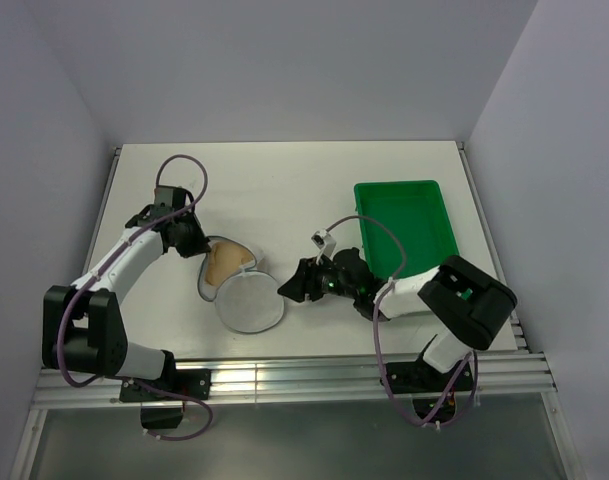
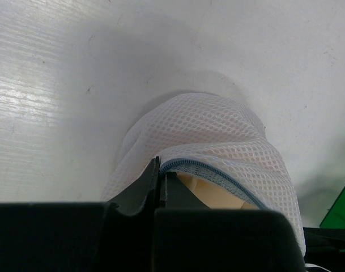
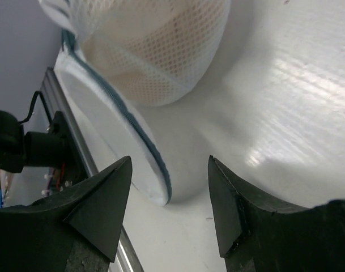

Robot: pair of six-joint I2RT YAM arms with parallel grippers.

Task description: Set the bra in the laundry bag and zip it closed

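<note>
Right gripper (image 1: 283,289), jaws apart and empty, stood just right of the laundry bag (image 1: 249,305), at its open flap. Inside the bag lay the bra (image 1: 224,263). Clamped on the bag's far-left rim was the left gripper (image 1: 201,247). Further right of the bag lay a green tray (image 1: 399,187).

No text, label, brand, number or sign can be read in any of the views. A small white tag-like piece (image 1: 322,238), just off the left side of the green tray (image 1: 399,185), is too small to tell whether it carries any print.
</note>
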